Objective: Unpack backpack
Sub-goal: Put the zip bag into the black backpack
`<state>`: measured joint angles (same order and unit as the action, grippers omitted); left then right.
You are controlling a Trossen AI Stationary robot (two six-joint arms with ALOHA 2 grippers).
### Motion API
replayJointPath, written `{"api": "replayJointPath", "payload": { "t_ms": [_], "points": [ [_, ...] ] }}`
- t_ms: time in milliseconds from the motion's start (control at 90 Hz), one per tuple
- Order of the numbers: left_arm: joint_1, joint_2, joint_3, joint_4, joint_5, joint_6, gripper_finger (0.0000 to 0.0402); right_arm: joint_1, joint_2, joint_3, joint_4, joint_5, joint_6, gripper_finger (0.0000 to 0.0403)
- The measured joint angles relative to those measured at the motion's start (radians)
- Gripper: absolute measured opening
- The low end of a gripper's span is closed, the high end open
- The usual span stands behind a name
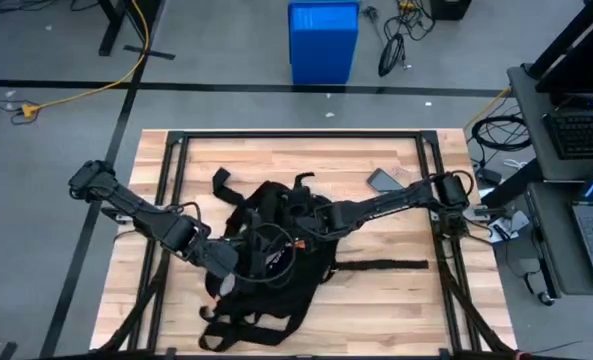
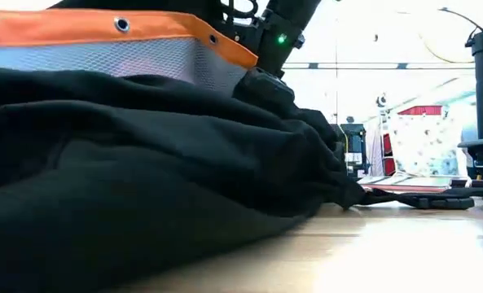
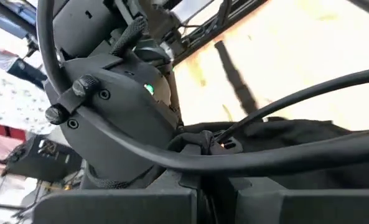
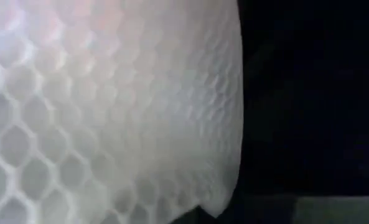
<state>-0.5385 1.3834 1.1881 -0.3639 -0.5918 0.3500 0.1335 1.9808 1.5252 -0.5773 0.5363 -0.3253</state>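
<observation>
Seen from above, left to right. At nine o'clock on the wooden table (image 1: 396, 300), left arm reaching in from the table's left edge, its gripper (image 1: 238, 268) sunk against the black fabric; fingers lost among dark folds, so cannot tell from above whether spread or pressed together. In the left wrist view a dark arm housing with a green light and a thick cable across a bunched fold of cloth, own two dark fingers along the bottom edge.

At the centre, slightly toward six o'clock, the backpack (image 1: 266, 250) lying crumpled and flat, long axis running roughly twelve to six, loose straps trailing off the six-o'clock end, one strap (image 1: 381, 265) stretched out toward three o'clock. Which end is the top hard to tell; lettering not legible. In the low view, black cloth filling most of the frame, with an orange-trimmed grey mesh panel (image 2: 103, 53) above it, cut off at the edge.

Toward two o'clock, a flat grey object (image 1: 384, 180) on the wood. From three o'clock, right arm stretching in, its gripper (image 1: 301, 215) buried in the bag; fingers hidden, state not discernible. Right wrist view filled with pale honeycomb mesh (image 4: 109, 106) beside blackness.
</observation>
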Motion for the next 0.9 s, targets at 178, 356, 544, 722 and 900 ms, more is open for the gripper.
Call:
{"api": "replayJointPath", "payload": {
  "t_ms": [178, 356, 544, 722, 900],
  "points": [
    [-0.003, 0.0, 0.0, 0.019, 0.023, -0.001, 0.0002, 0.041, 0.004, 0.027, 0.04, 0.067, -0.004, 0.0066],
    [-0.002, -0.001, 0.0, 0.026, 0.053, -0.002, 0.0002, 0.049, 0.005, 0.079, 0.046, 0.093, 0.006, 0.0079],
    [-0.001, -0.001, 0.0, 0.002, 0.02, -0.051, 0.0002, 0.046, 0.005, 0.098, 0.022, 0.09, 0.06, 0.0026],
    [0.001, -0.001, -0.002, -0.061, -0.006, -0.115, 0.0002, 0.022, 0.005, 0.1, -0.069, 0.077, 0.166, 0.0005],
    [0.02, 0.007, -0.003, -0.077, 0.013, -0.258, 0.0002, -0.033, 0.003, 0.1, -0.099, -0.032, 0.252, 0.0001]
  ]
}}
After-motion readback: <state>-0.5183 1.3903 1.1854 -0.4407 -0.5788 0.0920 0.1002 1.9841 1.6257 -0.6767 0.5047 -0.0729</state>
